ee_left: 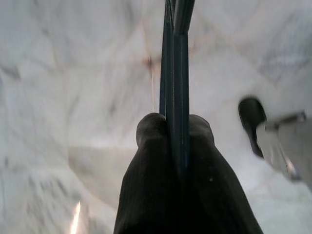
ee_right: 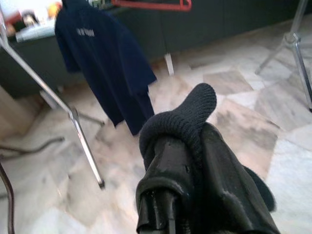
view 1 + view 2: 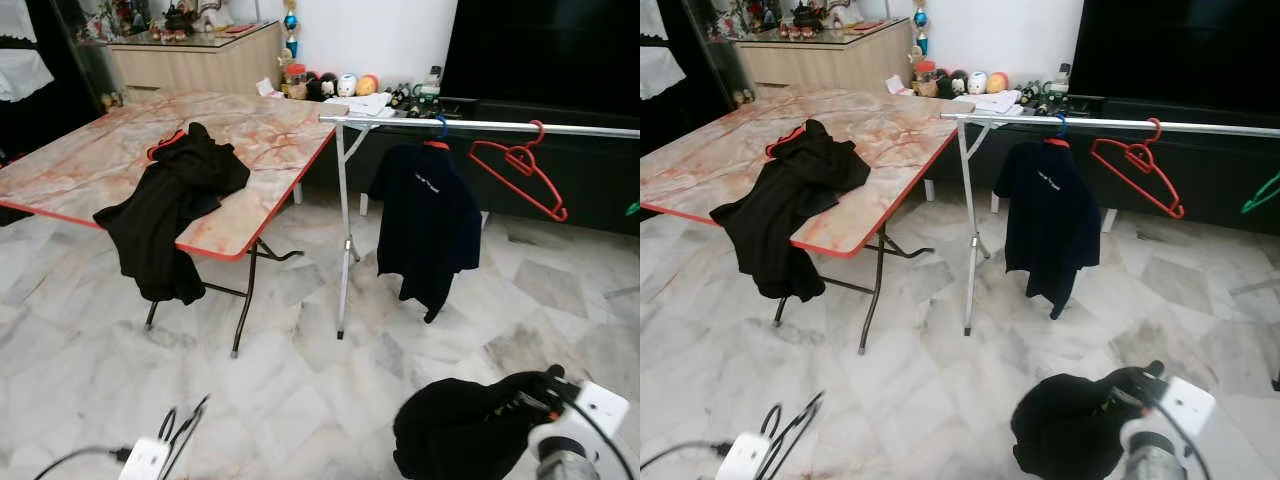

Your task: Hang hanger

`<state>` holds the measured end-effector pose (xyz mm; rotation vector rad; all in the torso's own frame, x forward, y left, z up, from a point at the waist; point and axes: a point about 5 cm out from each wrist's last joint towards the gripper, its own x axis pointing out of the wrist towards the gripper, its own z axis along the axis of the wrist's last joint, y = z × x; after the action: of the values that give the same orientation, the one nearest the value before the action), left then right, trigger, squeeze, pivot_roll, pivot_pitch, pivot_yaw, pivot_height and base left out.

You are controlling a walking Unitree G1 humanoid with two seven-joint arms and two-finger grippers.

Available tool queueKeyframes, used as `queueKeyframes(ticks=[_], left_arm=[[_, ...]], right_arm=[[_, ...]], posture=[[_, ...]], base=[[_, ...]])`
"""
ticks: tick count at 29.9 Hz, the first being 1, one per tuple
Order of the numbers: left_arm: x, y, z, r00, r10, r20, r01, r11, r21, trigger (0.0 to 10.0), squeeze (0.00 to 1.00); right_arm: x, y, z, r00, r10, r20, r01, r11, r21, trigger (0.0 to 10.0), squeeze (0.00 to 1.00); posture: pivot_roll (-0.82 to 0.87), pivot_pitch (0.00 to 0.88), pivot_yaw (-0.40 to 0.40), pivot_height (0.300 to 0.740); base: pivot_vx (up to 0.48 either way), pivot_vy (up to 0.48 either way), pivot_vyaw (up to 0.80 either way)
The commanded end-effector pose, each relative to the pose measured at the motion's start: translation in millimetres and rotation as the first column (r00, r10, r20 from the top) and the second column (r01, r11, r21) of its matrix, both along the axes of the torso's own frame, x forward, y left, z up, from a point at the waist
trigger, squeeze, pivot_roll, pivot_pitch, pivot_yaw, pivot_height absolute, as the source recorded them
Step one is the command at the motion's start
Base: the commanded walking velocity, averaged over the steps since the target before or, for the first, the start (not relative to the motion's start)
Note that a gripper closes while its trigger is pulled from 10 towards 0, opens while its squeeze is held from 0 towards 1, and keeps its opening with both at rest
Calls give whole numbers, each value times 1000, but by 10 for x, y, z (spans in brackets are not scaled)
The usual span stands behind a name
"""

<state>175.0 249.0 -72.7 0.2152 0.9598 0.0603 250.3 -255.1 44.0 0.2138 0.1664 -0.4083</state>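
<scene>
The right gripper point(image 3: 535, 395), fingers clamped on a black garment point(image 3: 455, 430), sits low, below and before the rail point(image 3: 480, 124), whose long axis runs crosswise overhead; the left gripper point(image 1: 175, 122) pinches a thin, rigid dark object.

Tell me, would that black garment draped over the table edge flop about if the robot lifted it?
Probably floppy: the black garment sags in folds over the table edge. Likely light, since it stays draped there with a good part hanging. It may slide off easily if tugged.

On the marble-topped folding table point(image 3: 90, 160) at ten o'clock lies a black garment point(image 3: 165, 205); at one o'clock, the silver metal clothes rail point(image 3: 480, 124) carries a navy shirt point(image 3: 425, 225) and, seemingly bare, a red plastic hanger point(image 3: 520, 170).
</scene>
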Motion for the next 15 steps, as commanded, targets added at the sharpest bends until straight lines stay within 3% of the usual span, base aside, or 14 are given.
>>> queueKeyframes(ticks=[1,5,15], left_arm=[[-100,35,-42,998,55,-18,-55,998,-3,10000,0],[-198,-1,-102,994,99,-46,-100,995,-23,10000,0],[-110,-6,-73,994,100,-37,-101,995,-18,10000,0]], right_arm=[[69,44,122,999,-13,51,13,1000,-13,10000,0],[133,146,181,999,16,43,-13,998,-61,10000,0],[187,176,246,999,27,32,-23,992,-125,10000,0]], posture=[[-104,0,94,740],[-106,0,94,740],[-105,0,98,740]], base=[[0,0,0],[0,157,0],[0,480,0]])
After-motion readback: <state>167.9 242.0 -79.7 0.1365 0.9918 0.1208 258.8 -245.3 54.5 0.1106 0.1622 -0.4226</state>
